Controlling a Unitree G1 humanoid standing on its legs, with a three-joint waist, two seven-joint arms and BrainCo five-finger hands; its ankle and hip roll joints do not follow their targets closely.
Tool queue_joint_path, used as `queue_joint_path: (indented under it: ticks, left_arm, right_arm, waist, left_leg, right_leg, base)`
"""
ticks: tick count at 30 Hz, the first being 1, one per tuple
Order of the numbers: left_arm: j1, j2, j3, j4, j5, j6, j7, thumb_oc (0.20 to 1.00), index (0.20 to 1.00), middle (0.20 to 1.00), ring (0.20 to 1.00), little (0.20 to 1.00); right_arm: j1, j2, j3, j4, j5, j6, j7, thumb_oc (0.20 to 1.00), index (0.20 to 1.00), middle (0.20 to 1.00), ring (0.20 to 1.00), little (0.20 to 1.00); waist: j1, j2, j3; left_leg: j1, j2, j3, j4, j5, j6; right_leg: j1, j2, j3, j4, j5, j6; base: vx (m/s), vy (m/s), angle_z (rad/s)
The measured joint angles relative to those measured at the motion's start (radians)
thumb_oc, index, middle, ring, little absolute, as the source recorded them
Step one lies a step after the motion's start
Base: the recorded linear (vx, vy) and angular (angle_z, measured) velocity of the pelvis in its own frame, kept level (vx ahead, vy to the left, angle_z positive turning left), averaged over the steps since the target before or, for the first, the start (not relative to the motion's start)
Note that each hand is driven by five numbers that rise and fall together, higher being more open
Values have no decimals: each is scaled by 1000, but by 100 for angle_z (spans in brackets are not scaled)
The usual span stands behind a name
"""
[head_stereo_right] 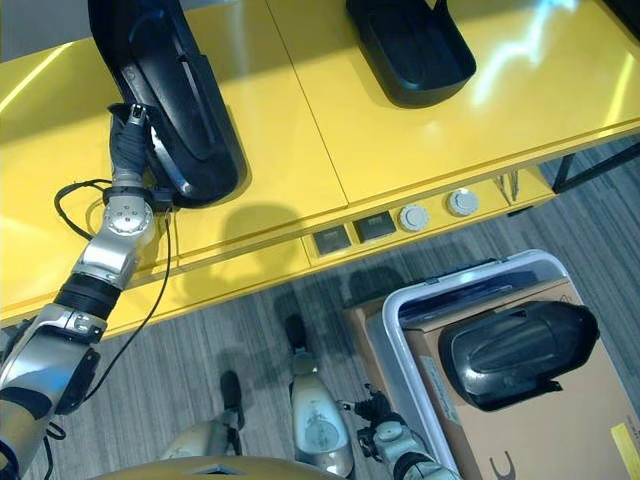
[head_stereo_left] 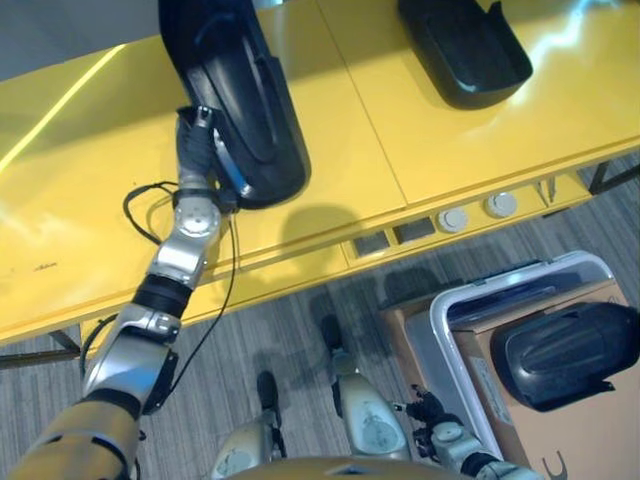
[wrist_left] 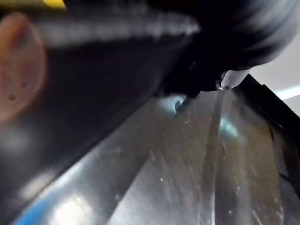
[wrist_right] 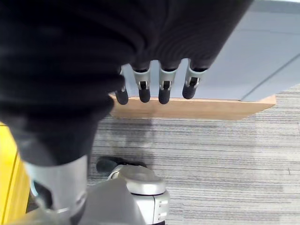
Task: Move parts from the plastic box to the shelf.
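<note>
A long black moulded part (head_stereo_left: 240, 90) is held above the yellow shelf (head_stereo_left: 420, 130) at the left. My left hand (head_stereo_left: 203, 135) grips that part's near edge, its dark ribbed cover upward; the left wrist view shows the part's glossy black surface (wrist_left: 187, 164) from very close. A second black part (head_stereo_left: 465, 50) lies on the shelf further right. A third black part (head_stereo_right: 515, 350) sits in the clear plastic box (head_stereo_right: 400, 310) on the floor at lower right. My right hand (wrist_right: 164, 86) hangs low beside the box with straight fingers and nothing in it.
The shelf's front edge carries two dark sockets (head_stereo_left: 392, 238) and two round knobs (head_stereo_left: 475, 212). A brown cardboard sheet (head_stereo_right: 560, 430) lines the box under the part. Grey carpet (wrist_right: 225, 154) covers the floor, with a cardboard box under the plastic box.
</note>
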Motion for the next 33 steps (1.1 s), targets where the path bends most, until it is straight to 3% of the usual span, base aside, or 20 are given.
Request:
queue_joint_path:
  ticks: [2,3,4,18,24,33]
  left_arm:
    - [-5,6,-3,18,0,8,-6,598,598,598,598,598]
    - [-6,8,-3,25,1,14,-6,956,956,956,956,956]
    - [-6,13,-4,30,4,21,-7,1000,1000,1000,1000,1000]
    - [77,39,-6,-11,21,48,-48,1000,1000,1000,1000,1000]
    - [175,23,0,-118,20,61,-53,1000,1000,1000,1000,1000]
    - [388,18,149,-397,89,45,-28,1000,1000,1000,1000,1000]
  right_arm:
    - [-3,-2,-1,0,-27,0,-3,1000,1000,1000,1000,1000]
    - [-5,-2,-1,0,-28,0,-4,1000,1000,1000,1000,1000]
    - [-6,-2,-2,1,-28,0,-5,1000,1000,1000,1000,1000]
    - [-15,-3,1,-37,-68,20,-26,1000,1000,1000,1000,1000]
    - [-16,-3,-1,-35,-92,38,-26,1000,1000,1000,1000,1000]
    - [28,-2,-23,-30,-105,39,-24,1000,1000,1000,1000,1000]
  waist:
    - [1,0,0]
    - [1,1,1]
    - [1,3,5]
    - [11,11,17]
    - [25,14,12]
    - [54,28,-67]
  left_leg:
    - [4,0,2,0,0,0]
    - [6,0,2,0,0,0]
    - [11,0,2,0,0,0]
    - [71,9,-2,0,-3,-1]
    - [114,21,-4,0,-9,-4]
    - [170,30,-33,0,-18,-4]
  right_leg:
    - [3,0,1,0,0,0]
    - [5,0,1,0,-1,0]
    - [10,0,1,0,-1,0]
    - [75,5,-3,-6,-13,-9]
    - [118,15,-9,-6,-24,-22]
    - [191,15,-42,-6,-42,-25]
  base:
    - [0,0,0]
    - [0,0,0]
    - [0,0,0]
    - [6,-5,1]
    - [26,-6,2]
    - [38,-9,9]
